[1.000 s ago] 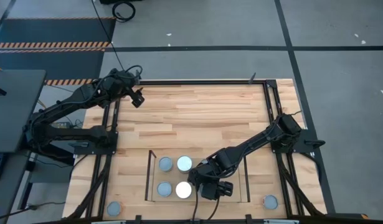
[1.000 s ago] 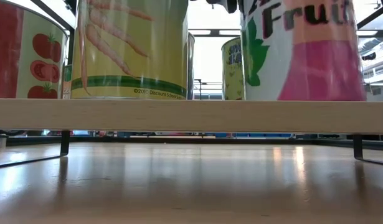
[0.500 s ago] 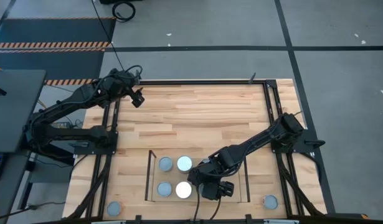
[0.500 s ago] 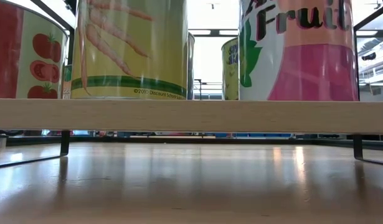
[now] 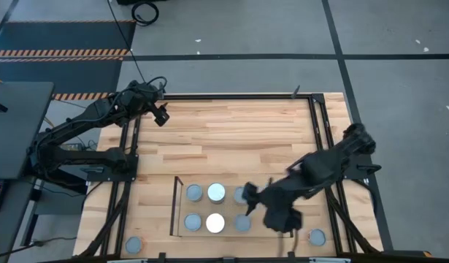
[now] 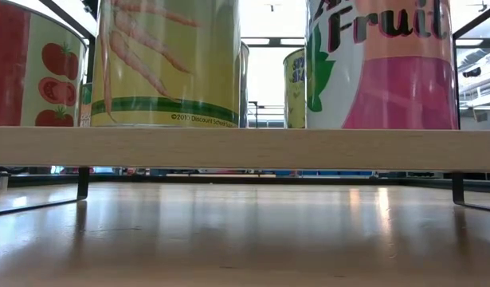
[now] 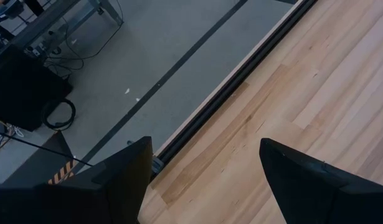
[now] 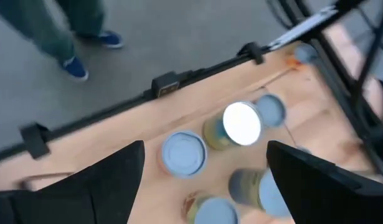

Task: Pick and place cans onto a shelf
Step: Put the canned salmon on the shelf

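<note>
six cans point(image 5: 215, 223) stand in two rows of three on the shelf point(image 5: 178, 219); two more sit on the surface point(image 5: 231, 139), one near each front corner. the right claw point(image 5: 280, 217) hangs released and empty just right of the shelf's cans. the left claw point(image 5: 161, 117) waits released at the surface's far left corner.

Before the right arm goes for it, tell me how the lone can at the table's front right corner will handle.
The can stands upright on a flat end, so it probably stays put rather than rolling. Its smooth metal top and round wall suggest a rigid body, perhaps slippery if pinched off-centre. It looks short and squat, so a sideways nudge would likelier slide it than tip it. The right gripper is open nearby.
</note>
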Controlling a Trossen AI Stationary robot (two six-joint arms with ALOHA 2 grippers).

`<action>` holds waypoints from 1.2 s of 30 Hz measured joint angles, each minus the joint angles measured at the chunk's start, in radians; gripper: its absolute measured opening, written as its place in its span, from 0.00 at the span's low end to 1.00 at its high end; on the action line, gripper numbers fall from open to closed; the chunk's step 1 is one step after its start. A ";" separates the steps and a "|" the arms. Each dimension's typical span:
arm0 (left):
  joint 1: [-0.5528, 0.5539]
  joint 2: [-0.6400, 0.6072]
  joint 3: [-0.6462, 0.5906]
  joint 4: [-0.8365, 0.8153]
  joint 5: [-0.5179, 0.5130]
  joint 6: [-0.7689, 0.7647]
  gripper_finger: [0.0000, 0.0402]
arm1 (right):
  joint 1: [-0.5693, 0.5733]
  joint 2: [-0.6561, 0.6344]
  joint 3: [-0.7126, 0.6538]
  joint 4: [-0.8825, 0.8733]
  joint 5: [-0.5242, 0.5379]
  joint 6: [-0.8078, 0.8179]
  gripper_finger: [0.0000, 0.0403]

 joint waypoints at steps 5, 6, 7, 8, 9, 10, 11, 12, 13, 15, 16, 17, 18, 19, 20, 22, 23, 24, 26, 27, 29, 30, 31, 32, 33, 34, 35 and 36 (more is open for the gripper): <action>0.000 0.000 0.000 0.000 0.000 0.000 0.75 | 0.032 -0.065 0.064 -0.118 0.115 0.365 0.84; 0.000 0.000 0.000 0.000 0.000 0.000 0.75 | 0.046 -0.081 0.069 -0.164 0.152 0.439 0.84; 0.000 0.000 0.000 0.000 0.000 0.000 0.75 | 0.064 -0.097 0.074 -0.205 0.188 0.521 0.83; 0.000 0.000 0.000 0.000 0.000 0.000 0.75 | 0.086 -0.114 0.077 -0.244 0.217 0.596 0.83; 0.000 0.000 0.000 0.000 0.000 0.000 0.75 | 0.107 -0.129 0.082 -0.285 0.238 0.669 0.83; 0.000 0.000 0.000 0.000 0.000 0.000 0.75 | 0.129 -0.141 0.088 -0.323 0.255 0.748 0.83; 0.000 0.000 0.000 0.000 0.000 0.000 0.75 | 0.153 -0.154 0.092 -0.355 0.277 0.830 0.82; 0.000 0.000 0.000 0.000 0.000 0.000 0.75 | 0.179 -0.166 0.093 -0.386 0.296 0.915 0.82; 0.000 0.000 0.000 0.000 0.000 0.000 0.75 | 0.206 -0.173 0.093 -0.415 0.312 0.999 0.82; 0.000 0.000 0.000 0.000 0.000 0.000 0.75 | 0.262 -0.182 0.081 -0.408 0.321 1.133 0.82; 0.000 0.000 0.000 0.000 0.000 0.000 0.75 | 0.296 -0.180 0.074 -0.403 0.319 1.187 0.82; 0.000 0.000 0.000 0.000 0.000 0.000 0.75 | 0.328 -0.172 0.073 -0.405 0.311 1.241 0.82; 0.000 0.000 0.000 0.000 0.000 0.000 0.75 | 0.357 -0.165 0.072 -0.408 0.301 1.292 0.82; 0.000 0.000 0.000 0.000 0.000 0.000 0.75 | 0.380 -0.158 0.070 -0.409 0.282 1.339 0.82; 0.000 0.000 0.000 0.000 0.000 0.000 0.75 | 0.403 -0.154 0.068 -0.411 0.261 1.384 0.82; 0.000 0.000 0.000 0.000 0.000 0.000 0.75 | 0.457 -0.148 0.066 -0.408 0.243 1.490 0.82; 0.000 0.000 0.000 0.000 0.000 0.000 0.75 | 0.482 -0.142 0.066 -0.411 0.236 1.539 0.82; 0.000 0.000 0.000 0.000 0.000 0.000 0.75 | 0.510 -0.136 0.062 -0.410 0.235 1.578 0.82; 0.000 0.000 0.000 0.000 0.000 0.000 0.75 | 0.570 -0.125 0.037 -0.410 0.249 1.662 0.82; 0.000 0.000 0.000 0.000 0.000 0.000 0.75 | 0.594 -0.119 0.021 -0.410 0.261 1.705 0.82; 0.000 0.000 0.000 0.000 0.000 0.000 0.75 | 0.627 -0.112 -0.034 -0.409 0.278 1.771 0.82; 0.000 0.000 0.000 0.000 0.000 0.000 0.75 | 0.638 -0.106 -0.071 -0.411 0.284 1.802 0.82; 0.000 0.000 0.000 0.000 0.000 0.000 0.75 | 0.646 -0.101 -0.117 -0.407 0.283 1.828 0.82; 0.000 0.000 0.000 0.000 0.000 0.000 0.75 | 0.646 -0.096 -0.164 -0.401 0.270 1.847 0.83; 0.000 0.000 0.000 0.000 0.000 0.000 0.75 | 0.646 -0.093 -0.216 -0.380 0.256 1.856 0.83; 0.000 0.000 0.000 0.000 0.000 0.000 0.75 | 0.646 -0.092 -0.269 -0.345 0.247 1.865 0.84; 0.000 0.000 0.000 0.000 0.000 0.000 0.75 | 0.646 -0.092 -0.322 -0.301 0.241 1.872 0.84; 0.000 0.000 0.000 0.000 0.000 0.000 0.75 | 0.646 -0.092 -0.376 -0.248 0.238 1.877 0.86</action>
